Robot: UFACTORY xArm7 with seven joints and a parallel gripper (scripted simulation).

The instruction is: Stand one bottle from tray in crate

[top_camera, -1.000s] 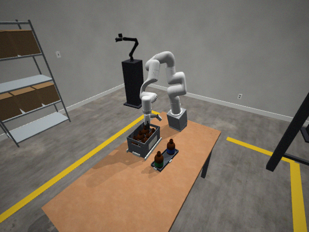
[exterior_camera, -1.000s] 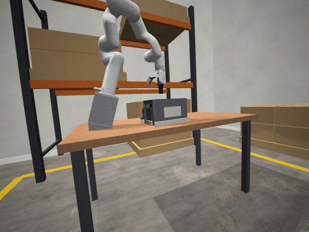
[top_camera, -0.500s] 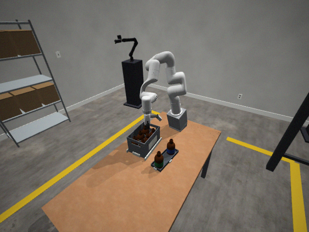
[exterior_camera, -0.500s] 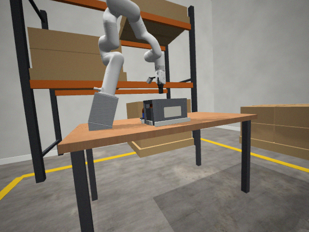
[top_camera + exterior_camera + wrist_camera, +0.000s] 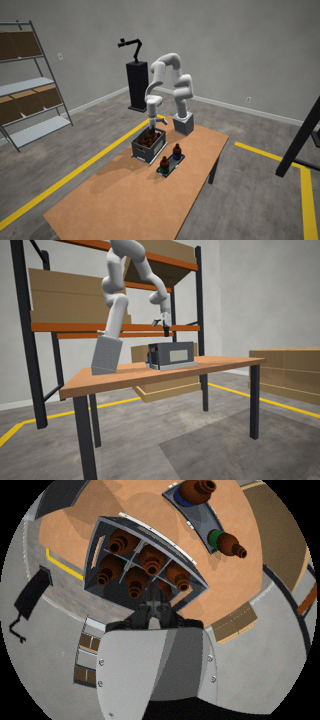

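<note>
The dark grey crate [image 5: 148, 145] stands on the wooden table and holds several brown bottles, upright in its cells. My gripper [image 5: 153, 128] hangs just above the crate's back edge, fingers shut with nothing between them. In the wrist view the shut fingertips [image 5: 156, 606] sit over the crate's near row [image 5: 143, 567] and hide part of it. The dark tray [image 5: 171, 165] lies right of the crate. It carries two upright bottles, one with a green label [image 5: 164, 165] and one with a blue label [image 5: 176, 152]. From the exterior view the gripper [image 5: 166, 333] is clear above the crate [image 5: 171, 354].
The arm's grey base block [image 5: 183, 124] stands on the table behind the crate. A black pedestal with a camera arm [image 5: 137, 85] stands on the floor beyond. Shelving with boxes [image 5: 23, 85] is at the left.
</note>
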